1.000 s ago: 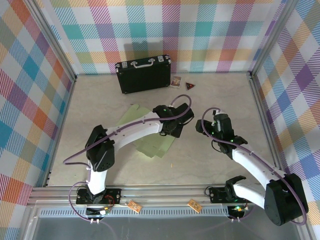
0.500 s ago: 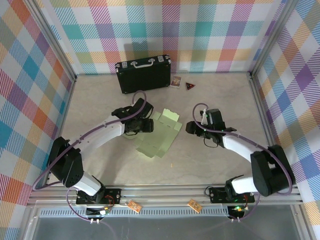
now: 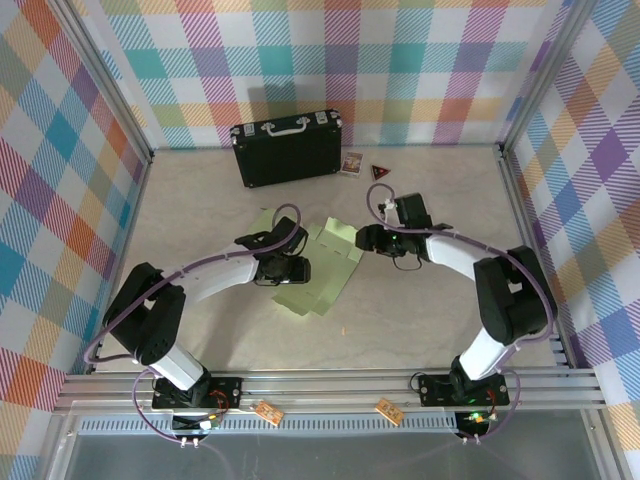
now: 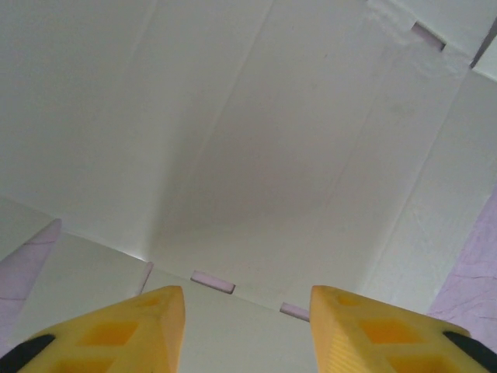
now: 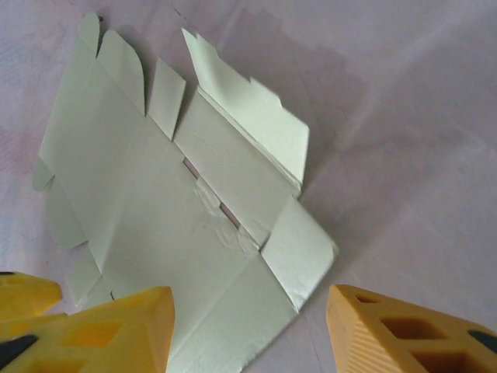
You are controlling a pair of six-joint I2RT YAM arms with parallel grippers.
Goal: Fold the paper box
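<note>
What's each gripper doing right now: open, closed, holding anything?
Left gripper: open above the paper box, holding nothing.
Right gripper: open, holding nothing.

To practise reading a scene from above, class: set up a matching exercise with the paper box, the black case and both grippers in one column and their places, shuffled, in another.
1 paper box
2 black case
3 left gripper
4 right gripper

A at the back, standing on edge
B at the box's right edge
C lying flat in the middle
D over the box's left part

Pairs: 1-C, 2-A, 3-D, 4-B
</note>
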